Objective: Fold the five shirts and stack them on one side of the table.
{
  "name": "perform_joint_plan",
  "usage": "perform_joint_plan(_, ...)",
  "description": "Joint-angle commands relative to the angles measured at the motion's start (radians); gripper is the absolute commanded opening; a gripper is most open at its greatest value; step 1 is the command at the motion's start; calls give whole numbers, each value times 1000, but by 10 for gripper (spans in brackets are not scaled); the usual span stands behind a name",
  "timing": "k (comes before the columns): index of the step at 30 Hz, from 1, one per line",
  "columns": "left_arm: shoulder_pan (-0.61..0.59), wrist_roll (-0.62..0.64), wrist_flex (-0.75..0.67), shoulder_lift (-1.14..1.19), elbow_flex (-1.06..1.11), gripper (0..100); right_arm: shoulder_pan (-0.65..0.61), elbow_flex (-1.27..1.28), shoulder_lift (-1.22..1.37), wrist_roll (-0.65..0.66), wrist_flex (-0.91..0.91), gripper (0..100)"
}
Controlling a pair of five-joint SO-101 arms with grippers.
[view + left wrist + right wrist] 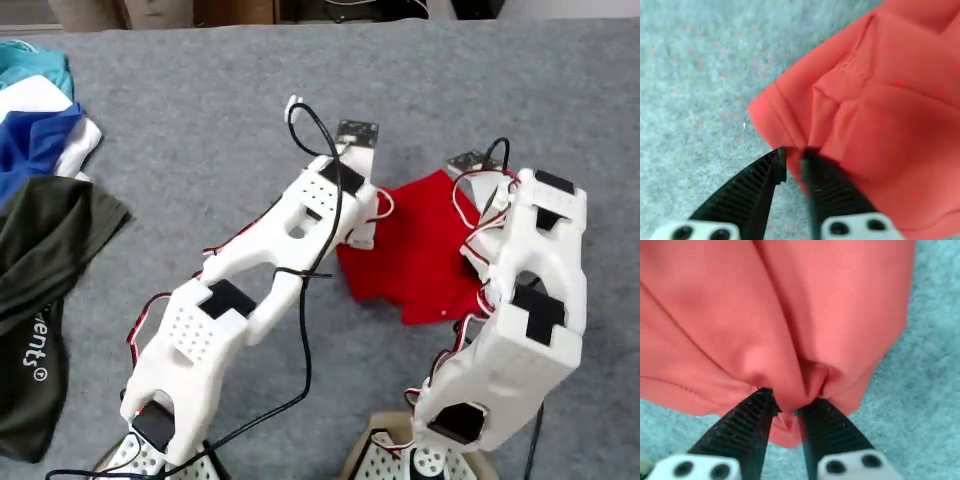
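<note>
From above, a crumpled red cotton shirt [425, 260] lies on the grey felt-covered table [200, 90], under the ends of both white arms. A heap of dark, blue and teal shirts [40, 190] sits well apart from it.

On the left wrist, the left gripper [792, 161] is closed narrowly on the red shirt's hemmed edge.

On the right wrist, the right gripper [785, 407] pinches a bunched fold of that shirt.
</note>
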Motion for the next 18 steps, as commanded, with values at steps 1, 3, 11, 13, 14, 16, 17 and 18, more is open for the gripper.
perform_joint_plan(1,5,6,29,-15,-95,19,-4,-107,1,-54,71,34)
perform_joint_plan(3,3,6,94,-15,-169,20,-4,-182,1,-91,112,33)
perform_joint_plan(11,-8,5,336,-12,-574,19,-12,-487,2,-143,292,30)
perform_joint_plan(13,-8,5,387,-5,-652,19,-13,-529,10,-143,292,30)
perform_joint_plan(14,-8,5,407,-5,-680,19,-15,-541,15,-141,282,33)
perform_joint_plan(16,-8,5,423,-4,-695,19,-12,-547,35,-141,239,34)
perform_joint_plan(17,-8,5,427,-4,-689,19,-7,-549,48,-137,219,36)
perform_joint_plan(18,-8,5,427,-4,-680,19,-4,-550,65,-135,203,48)
